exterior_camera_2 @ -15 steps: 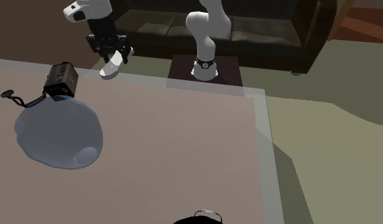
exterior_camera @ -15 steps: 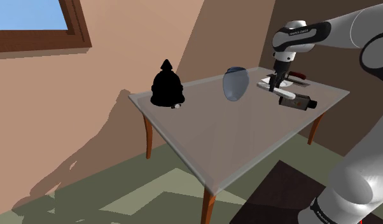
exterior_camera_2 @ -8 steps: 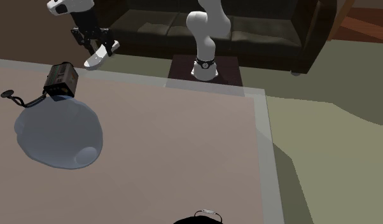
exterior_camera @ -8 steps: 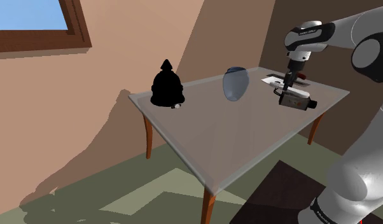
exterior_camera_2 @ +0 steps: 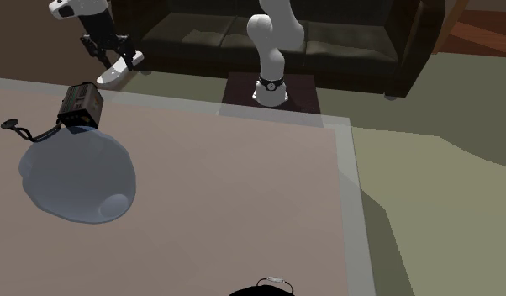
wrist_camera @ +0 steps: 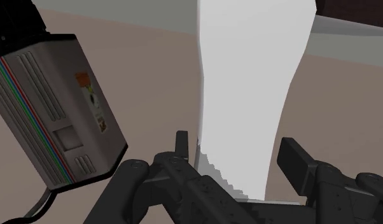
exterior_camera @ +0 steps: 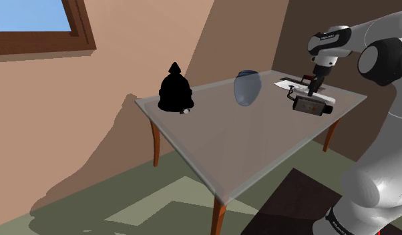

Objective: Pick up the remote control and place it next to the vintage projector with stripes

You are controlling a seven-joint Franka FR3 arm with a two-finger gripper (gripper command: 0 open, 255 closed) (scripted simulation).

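My black gripper (exterior_camera_2: 111, 57) is shut on a long white remote control (exterior_camera_2: 113, 74), which hangs tilted just above the table's edge. In the wrist view the remote (wrist_camera: 254, 83) runs out from between the two fingers (wrist_camera: 182, 147), which clasp its near end, and the gripper (wrist_camera: 238, 153) is close to the table. The projector (wrist_camera: 56, 121) is a grey box with red, green and blue stripes along one side; it lies on the table right beside the remote. From the shoulder camera the gripper (exterior_camera: 316, 85) hovers just behind the projector (exterior_camera: 310, 105).
A blue-grey vase (exterior_camera: 246, 88) stands mid-table, and a black cone-shaped figure (exterior_camera: 175, 90) sits at the table's (exterior_camera: 260, 147) far corner. A flat white item (exterior_camera: 285, 83) lies behind the projector. A dark sofa (exterior_camera_2: 344, 38) stands behind the arm's stand (exterior_camera_2: 272, 88).
The gripper has carried the remote to the shoulder view's right and the second exterior view's left, from one side of the projector round to the table edge beside it.
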